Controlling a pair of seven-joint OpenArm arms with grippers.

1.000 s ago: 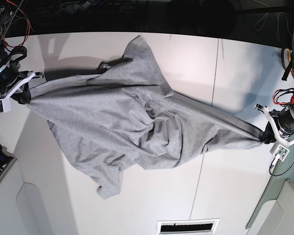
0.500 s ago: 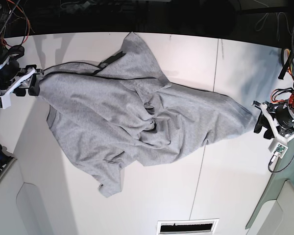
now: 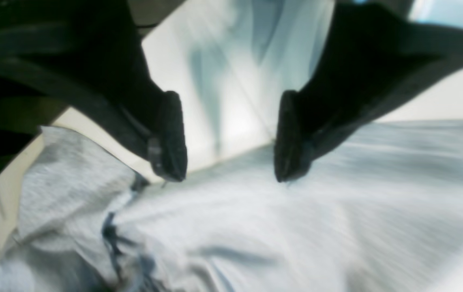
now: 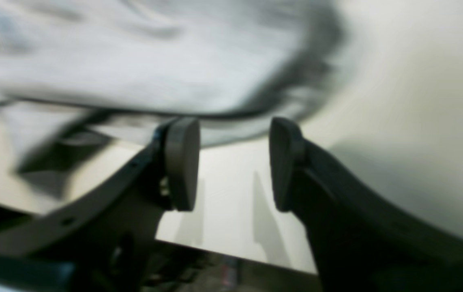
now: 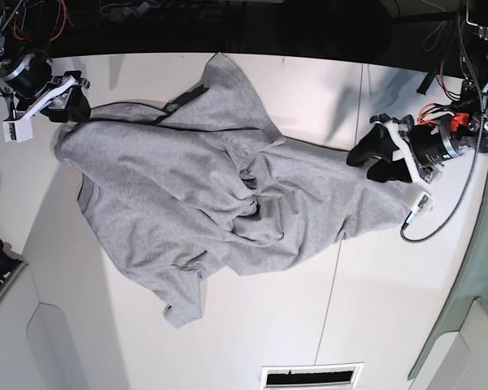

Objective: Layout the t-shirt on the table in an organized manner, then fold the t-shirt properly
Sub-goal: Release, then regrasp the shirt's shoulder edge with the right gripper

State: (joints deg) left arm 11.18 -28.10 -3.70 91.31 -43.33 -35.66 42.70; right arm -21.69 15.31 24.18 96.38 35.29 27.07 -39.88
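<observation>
The grey t-shirt (image 5: 203, 187) lies crumpled and creased across the white table (image 5: 268, 325), one sleeve pointing to the far edge and one to the near edge. My left gripper (image 5: 369, 161) hovers open over the shirt's right end. In the left wrist view its fingers (image 3: 170, 138) stand apart above the t-shirt (image 3: 276, 227), with nothing between them. My right gripper (image 5: 73, 102) is open at the shirt's far-left corner. The right wrist view shows the right gripper (image 4: 233, 162) empty, over bare table (image 4: 235, 211), just off the t-shirt's (image 4: 134, 61) edge.
A thin dark seam (image 5: 338, 268) crosses the table right of the middle. A vent slot (image 5: 311, 375) sits at the near edge. Cables (image 5: 439, 219) hang by the left arm. A green-grey surface (image 5: 480, 268) borders the table's right side.
Both grippers have opened and let go of the shirt, which has gone slack and settled on the table. The left arm moved in over its right end; the right arm moved toward the far edge.
</observation>
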